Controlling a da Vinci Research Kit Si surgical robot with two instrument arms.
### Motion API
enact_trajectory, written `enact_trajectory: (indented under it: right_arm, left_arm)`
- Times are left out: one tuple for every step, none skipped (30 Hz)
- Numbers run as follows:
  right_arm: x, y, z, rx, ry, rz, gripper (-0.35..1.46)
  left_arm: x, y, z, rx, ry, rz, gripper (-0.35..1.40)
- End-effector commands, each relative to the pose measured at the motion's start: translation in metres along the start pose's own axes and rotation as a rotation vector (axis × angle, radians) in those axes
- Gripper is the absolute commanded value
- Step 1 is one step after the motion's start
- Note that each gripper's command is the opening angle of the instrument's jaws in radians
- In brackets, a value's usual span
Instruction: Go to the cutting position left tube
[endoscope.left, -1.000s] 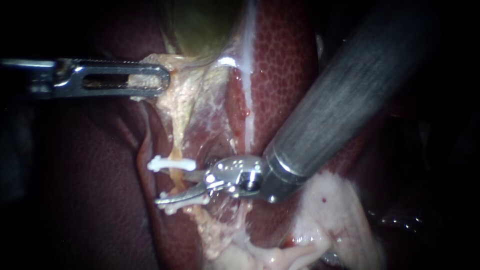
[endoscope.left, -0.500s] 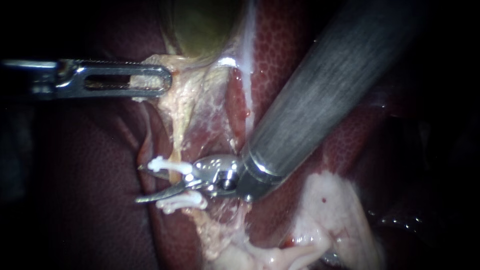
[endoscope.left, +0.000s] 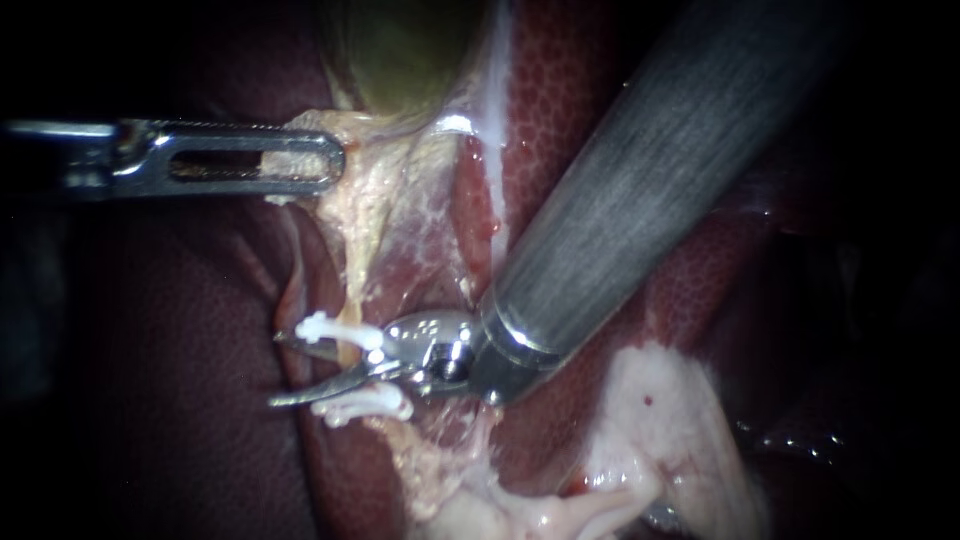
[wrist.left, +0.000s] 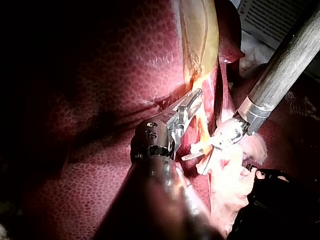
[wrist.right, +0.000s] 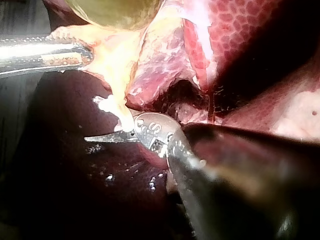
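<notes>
One liver (endoscope.left: 150, 400) fills the field, with the gallbladder (endoscope.left: 400, 50) at its upper edge. The left instrument (endoscope.left: 325, 165) has its pincer closed on pale tissue (endoscope.left: 375, 200) just below the gallbladder. The right instrument (endoscope.left: 285, 370) has its pincer open, one blade on either side of the tube (endoscope.left: 350, 352). The tube runs between the upper clip (endoscope.left: 335, 328) and the lower clip (endoscope.left: 365, 403).

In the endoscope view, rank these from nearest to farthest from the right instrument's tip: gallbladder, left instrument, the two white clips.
1. The upper clip and lower clip, either side of the right instrument tip; too close to call.
2. The left instrument, up and left, gripping pale tissue.
3. The gallbladder, at top.
</notes>
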Motion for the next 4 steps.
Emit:
enact_trajectory:
  right_arm:
    - [-0.0001, 0.0001, -0.0001, 0.002, 0.0, -0.001, 1.28]
    - [-0.0002, 0.0001, -0.0002, 0.003, 0.0, -0.001, 1.28]
    - [-0.0003, 0.0001, -0.0004, 0.004, -0.001, -0.001, 1.28]
    - [-0.0004, 0.0001, -0.0007, 0.002, -0.001, -0.002, 1.28]
  left_arm:
    - [0.0, 0.0, 0.0, 0.0, 0.0, 0.0, -0.35]
    - [0.0, 0.0, 0.0, 0.0, 0.0, 0.0, -0.35]
    - [0.0, 0.0, 0.0, 0.0, 0.0, 0.0, -0.35]
    - [0.0, 0.0, 0.0, 0.0, 0.0, 0.0, -0.35]
